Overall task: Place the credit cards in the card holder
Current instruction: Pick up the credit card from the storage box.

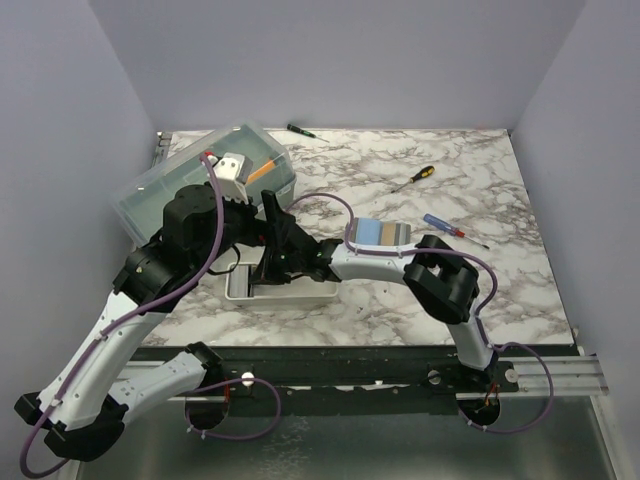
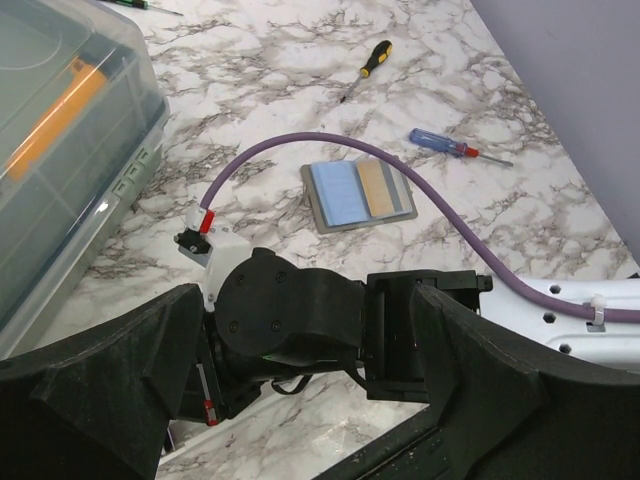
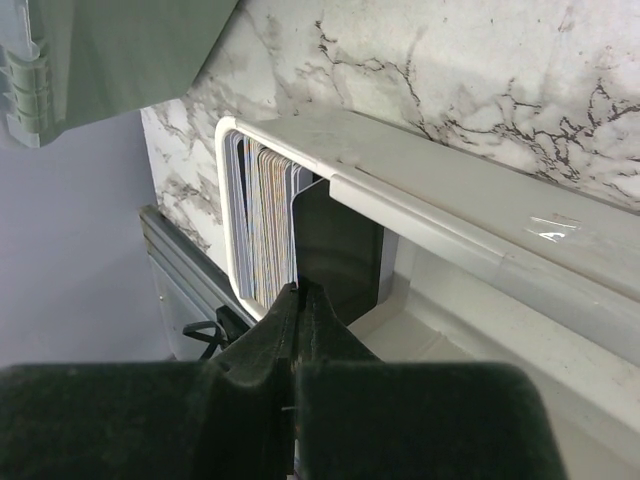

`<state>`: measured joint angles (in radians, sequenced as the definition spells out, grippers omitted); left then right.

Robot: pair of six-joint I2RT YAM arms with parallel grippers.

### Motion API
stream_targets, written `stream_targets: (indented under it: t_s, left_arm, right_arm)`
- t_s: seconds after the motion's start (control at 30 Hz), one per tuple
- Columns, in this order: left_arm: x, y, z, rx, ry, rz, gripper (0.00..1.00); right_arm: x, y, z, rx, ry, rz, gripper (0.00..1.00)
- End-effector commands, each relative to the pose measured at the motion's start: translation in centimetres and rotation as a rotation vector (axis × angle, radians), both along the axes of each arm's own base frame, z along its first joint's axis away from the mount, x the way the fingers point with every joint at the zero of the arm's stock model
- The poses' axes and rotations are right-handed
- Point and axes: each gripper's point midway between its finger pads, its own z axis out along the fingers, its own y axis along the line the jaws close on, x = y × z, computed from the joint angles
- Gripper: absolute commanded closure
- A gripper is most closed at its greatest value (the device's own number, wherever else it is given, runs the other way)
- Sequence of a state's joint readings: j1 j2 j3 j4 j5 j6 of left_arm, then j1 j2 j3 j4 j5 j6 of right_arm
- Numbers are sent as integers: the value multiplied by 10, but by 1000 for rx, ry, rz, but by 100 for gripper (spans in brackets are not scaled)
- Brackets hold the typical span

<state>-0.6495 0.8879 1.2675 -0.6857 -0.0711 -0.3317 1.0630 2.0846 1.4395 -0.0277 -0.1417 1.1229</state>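
Our right hand (image 3: pixel 295 300) has its two fingers pressed together with only a hairline seam between them. Its tips are down inside the white tray (image 3: pixel 455 235), at the near edge of the credit cards (image 3: pixel 265 225), which stand on edge in a tight pack against the tray's end wall. A dark panel (image 3: pixel 338 245), card or divider, leans off the pack right at the tips, and we cannot tell whether its edge is nipped in that seam. We judge the pinch suits the job, since cards stored upright offer only thin edges, so a narrow grip is the way to peel one out. Our left hand (image 2: pixel 305 335) hovers well above, fingers spread wide and holding nothing, with the right arm's wrist (image 2: pixel 290 300) framed between them. We read it as standing by to steady the tray or receive a card. Further out, the card holder (image 2: pixel 358 195) lies open and flat on the desk (image 2: pixel 300 60), well apart from the tray, showing a blue and a tan panel — laid open, we take it, so a card can slide straight in. A purple cable (image 2: pixel 290 145) arcs close around it. Beyond lie a blue-handled screwdriver (image 2: pixel 445 145) and a black-and-yellow screwdriver (image 2: pixel 368 65) — and, off to the left, the translucent lidded box (image 2: pixel 60 150).
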Motion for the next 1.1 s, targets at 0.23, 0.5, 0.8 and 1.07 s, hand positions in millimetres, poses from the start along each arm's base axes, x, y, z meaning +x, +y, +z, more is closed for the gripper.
stream_targets:
  t_s: [0.23, 0.5, 0.8, 1.07]
  left_arm:
    - [7, 0, -2, -10, 12, 37, 7]
    - [15, 8, -3, -4, 19, 105, 7]
    - [21, 6, -6, -2, 37, 127, 7]
    - [25, -3, -13, 0, 65, 108, 7]
  right_arm:
    - [1, -4, 51, -2, -61, -22, 100]
    - [-7, -14, 51, -32, -48, -34, 100]
    - [-11, -26, 57, -11, -85, -29, 100]
    - [-13, -43, 61, 47, -142, 3, 100]
